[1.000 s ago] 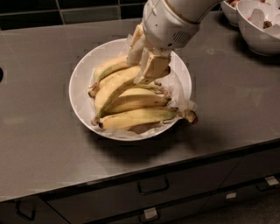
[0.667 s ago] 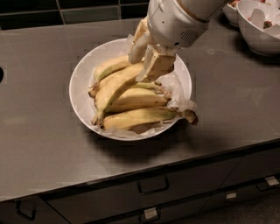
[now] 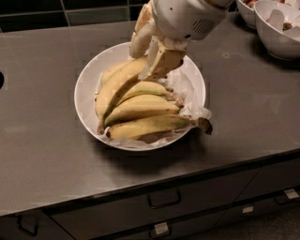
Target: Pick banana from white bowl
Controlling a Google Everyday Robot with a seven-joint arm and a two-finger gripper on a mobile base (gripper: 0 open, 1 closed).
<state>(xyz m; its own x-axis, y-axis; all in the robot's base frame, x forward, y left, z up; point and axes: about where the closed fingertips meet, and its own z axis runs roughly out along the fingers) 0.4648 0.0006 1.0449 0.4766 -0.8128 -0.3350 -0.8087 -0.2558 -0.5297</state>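
Nearest the camera, a row of drawers (image 3: 165, 199) with dark handles runs under the front edge of the counter (image 3: 47, 154). The counter is a grey, matte surface.

The white bowl (image 3: 82, 107) stands at the centre of the counter, well back from the front edge. It is lined with crinkled paper (image 3: 188, 93), which overhangs the rim on the right. Five bananas lie in the bowl, side by side:
- The nearest one (image 3: 150, 125) ends in a brown-black stem stub at the right rim.
- Two more (image 3: 140, 108) lie just behind it, touching.
- The banana (image 3: 115, 89), long and thick, lies on the left side. Its dark tip is at the near left, and its body rises to the far right.
- A fifth is partly hidden behind it.

The gripper (image 3: 151, 54) is over the far part of the bowl. Its two tan fingers (image 3: 139, 38) sit on either side of the banana's far end, pinching it. The white wrist housing sits above them.

At the far right, two smaller white bowls (image 3: 281, 33) stand well apart from the white bowl. Dark wall tiles (image 3: 47, 11) lie beyond the counter.
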